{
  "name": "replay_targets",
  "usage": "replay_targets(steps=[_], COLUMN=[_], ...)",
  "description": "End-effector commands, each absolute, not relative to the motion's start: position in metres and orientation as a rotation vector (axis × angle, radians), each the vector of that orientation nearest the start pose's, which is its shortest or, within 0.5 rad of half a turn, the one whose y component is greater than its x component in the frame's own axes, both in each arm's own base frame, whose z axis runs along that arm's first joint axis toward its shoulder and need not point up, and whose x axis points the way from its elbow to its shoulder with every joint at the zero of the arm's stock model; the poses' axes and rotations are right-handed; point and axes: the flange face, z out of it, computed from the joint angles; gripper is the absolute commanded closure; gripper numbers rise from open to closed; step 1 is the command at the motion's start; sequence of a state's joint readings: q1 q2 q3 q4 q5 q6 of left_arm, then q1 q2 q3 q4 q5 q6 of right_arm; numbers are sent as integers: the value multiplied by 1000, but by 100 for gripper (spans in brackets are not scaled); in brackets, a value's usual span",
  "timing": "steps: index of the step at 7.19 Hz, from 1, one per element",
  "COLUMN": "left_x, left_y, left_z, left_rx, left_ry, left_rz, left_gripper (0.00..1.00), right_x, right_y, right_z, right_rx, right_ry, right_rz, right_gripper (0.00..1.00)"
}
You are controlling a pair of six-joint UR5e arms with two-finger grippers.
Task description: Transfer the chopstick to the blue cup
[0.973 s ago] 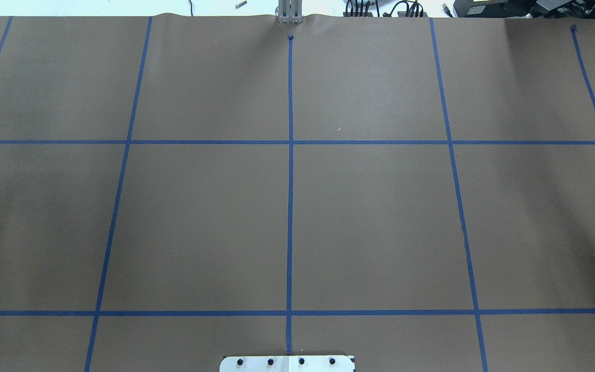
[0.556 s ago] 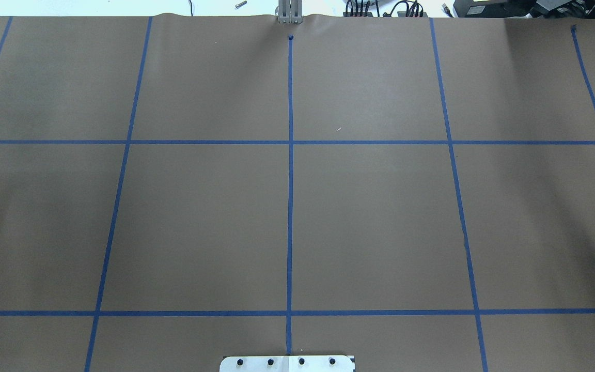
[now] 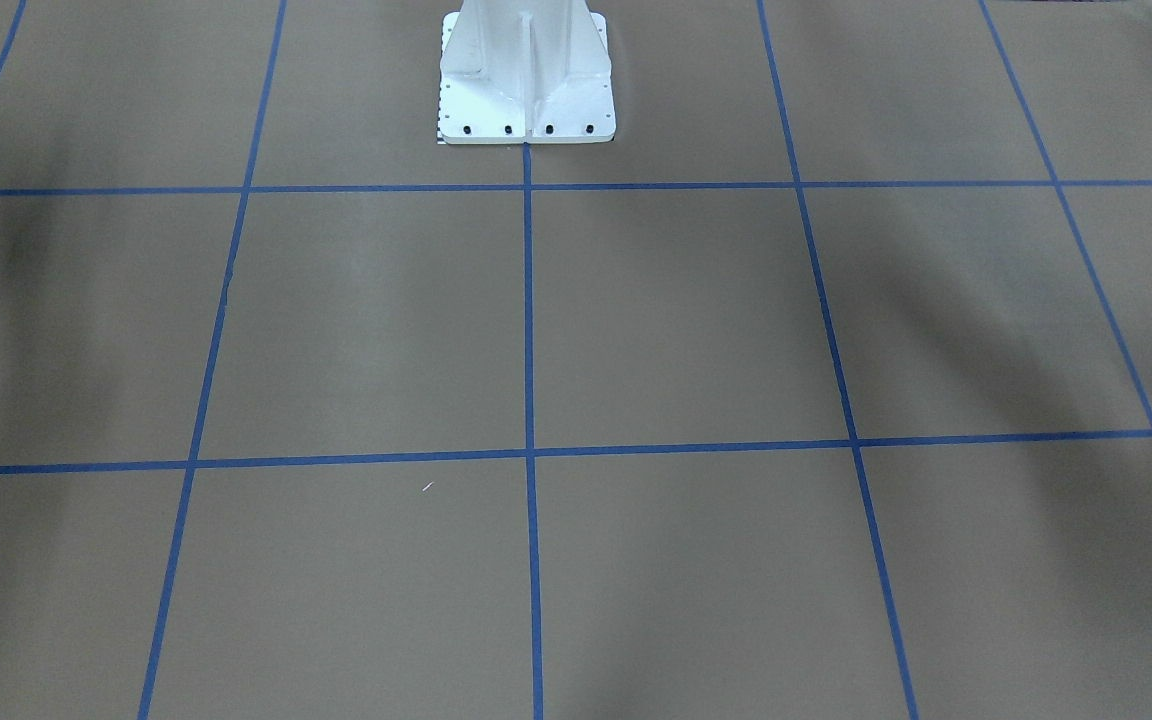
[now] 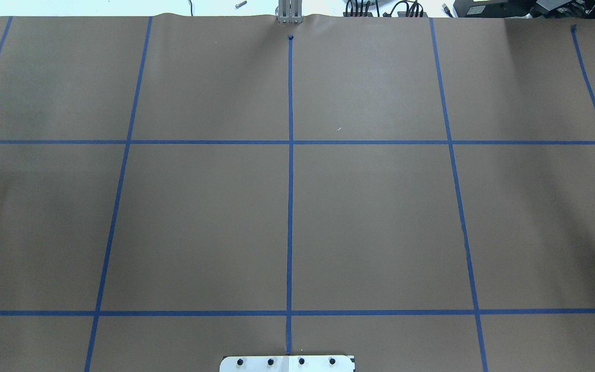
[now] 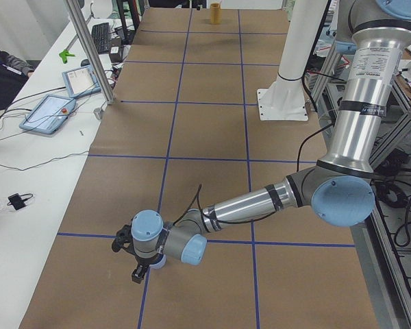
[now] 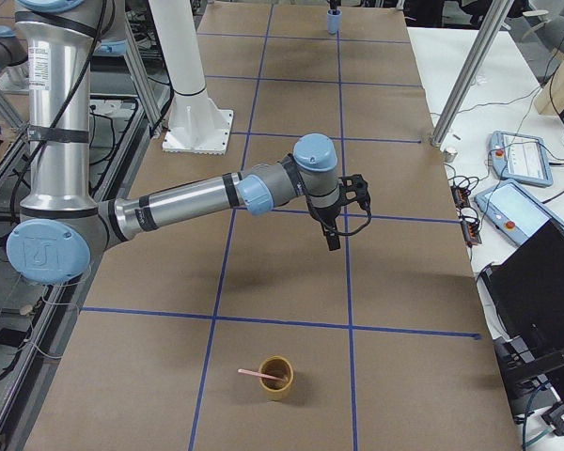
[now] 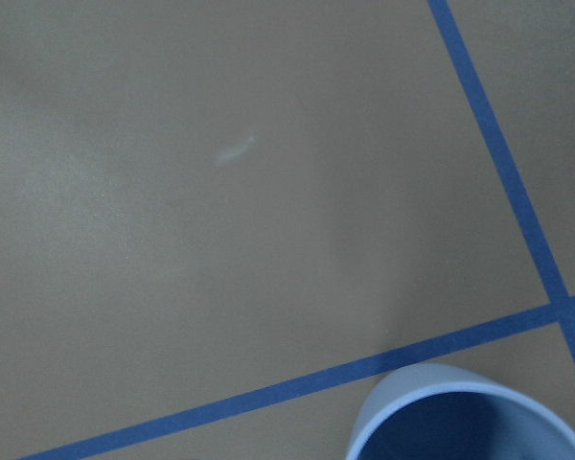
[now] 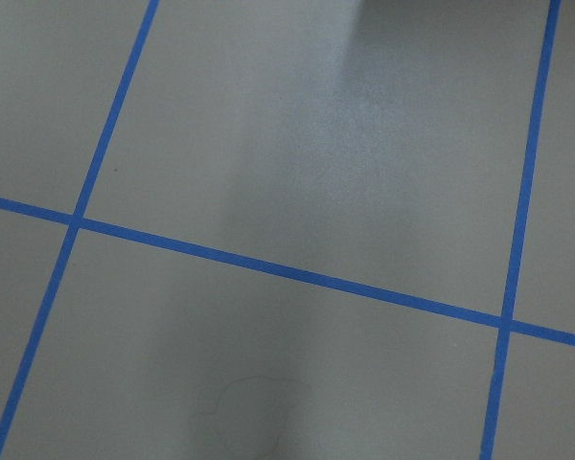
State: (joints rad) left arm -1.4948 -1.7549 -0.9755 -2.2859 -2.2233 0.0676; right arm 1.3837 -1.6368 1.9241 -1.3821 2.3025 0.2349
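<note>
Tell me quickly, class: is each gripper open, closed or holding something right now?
Left gripper: cannot be told; only a side view shows it.
Right gripper: cannot be told; only a side view shows it.

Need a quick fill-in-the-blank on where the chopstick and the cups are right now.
1. The chopstick leans in the tan cup at the end of the table on the robot's ____ side.
2. The blue cup shows at the bottom edge of the ____ wrist view.
3. Neither cup shows in the ____ exterior view.
Missing words: right; left; overhead.
</note>
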Motion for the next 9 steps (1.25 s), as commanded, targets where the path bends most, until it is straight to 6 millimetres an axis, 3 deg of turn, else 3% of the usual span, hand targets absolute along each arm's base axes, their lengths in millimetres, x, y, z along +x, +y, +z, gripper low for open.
replay_targets(steps=[1, 2, 4, 5, 7, 8, 9], left_x=[-28, -27, -22, -21, -25, -21, 24], left_y=[-557, -559, -564, -570, -579, -580, -572], left_z=[786, 780, 738, 703, 597, 529, 470], left_rx=[292, 304, 331, 337, 312, 313, 287], left_ry=[656, 663, 743, 822, 879, 901, 948], left_rz=[242, 248, 271, 274, 240, 132, 58], left_gripper=[100, 100, 100, 100, 100, 100, 100], right_x=[-22, -22, -22, -22, -22, -22, -22], right_y=[-475, -475, -476, -477, -476, -476, -475], right_z=[496, 496, 494, 494, 495, 496, 498], right_rx=[295, 295, 302, 314, 316, 313, 311], right_ry=[-792, -792, -794, -798, -799, -800, -797], right_rz=[-130, -130, -135, -137, -135, -133, -130], right_gripper=[0, 0, 0, 0, 0, 0, 0])
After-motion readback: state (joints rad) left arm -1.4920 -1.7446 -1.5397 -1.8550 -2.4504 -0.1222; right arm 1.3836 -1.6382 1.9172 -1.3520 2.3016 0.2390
